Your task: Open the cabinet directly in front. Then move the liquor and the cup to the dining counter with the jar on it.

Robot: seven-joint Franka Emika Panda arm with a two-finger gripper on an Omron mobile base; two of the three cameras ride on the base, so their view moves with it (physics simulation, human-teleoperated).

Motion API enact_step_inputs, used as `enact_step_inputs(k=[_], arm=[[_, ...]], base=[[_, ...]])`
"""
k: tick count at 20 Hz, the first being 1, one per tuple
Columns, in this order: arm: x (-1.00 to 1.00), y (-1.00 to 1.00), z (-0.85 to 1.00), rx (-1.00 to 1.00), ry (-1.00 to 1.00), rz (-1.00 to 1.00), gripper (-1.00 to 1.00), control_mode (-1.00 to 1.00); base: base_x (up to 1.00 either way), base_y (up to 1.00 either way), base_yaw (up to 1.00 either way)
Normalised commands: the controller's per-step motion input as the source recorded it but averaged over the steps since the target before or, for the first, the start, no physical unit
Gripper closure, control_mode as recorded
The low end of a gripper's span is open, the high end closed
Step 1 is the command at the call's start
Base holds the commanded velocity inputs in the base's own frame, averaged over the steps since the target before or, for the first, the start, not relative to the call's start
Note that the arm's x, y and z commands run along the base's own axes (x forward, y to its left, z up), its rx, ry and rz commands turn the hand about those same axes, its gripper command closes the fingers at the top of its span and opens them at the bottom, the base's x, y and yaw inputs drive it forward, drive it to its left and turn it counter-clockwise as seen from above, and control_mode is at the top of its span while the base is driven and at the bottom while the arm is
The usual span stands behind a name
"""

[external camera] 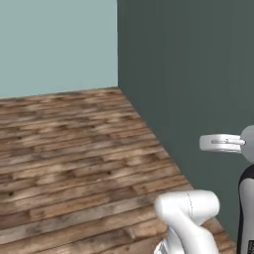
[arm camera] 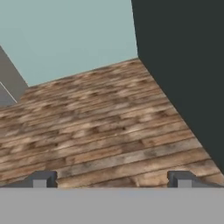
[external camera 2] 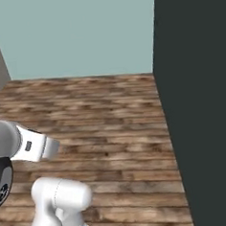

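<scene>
Cabinet, liquor and cup lie outside these frames; their whereabouts cannot be told.
Gripper (arm camera: 111, 179), fingers spread wide and empty, faces wooden floor (arm camera: 100, 127) beside dark wall (arm camera: 183, 57) at right; driving on risks clipping it.

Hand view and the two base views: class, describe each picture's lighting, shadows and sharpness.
Hand view: flat even light, no glare, soft plank floor, no shadow under the open fingers. Left base view: dark wall uniformly dim, floor grain slightly blurred. Right base view: pale wall evenly lit, white arm gently shaded.
</scene>
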Motion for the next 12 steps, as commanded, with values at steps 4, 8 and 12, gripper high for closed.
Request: enact_step_inputs(k=[4,8,12], arm=[[0.00,0.00,0.00,0.00,0.00,0.00,-1.00,1.00],[0.00,0.00,0.00,0.00,0.00,0.00,-1.00,1.00],[0.00,0.00,0.00,0.00,0.00,0.00,-1.00,1.00]], base=[[0.83,0.19,0.34],[0.88,0.24,0.36],[0.94,0.24,0.39]])
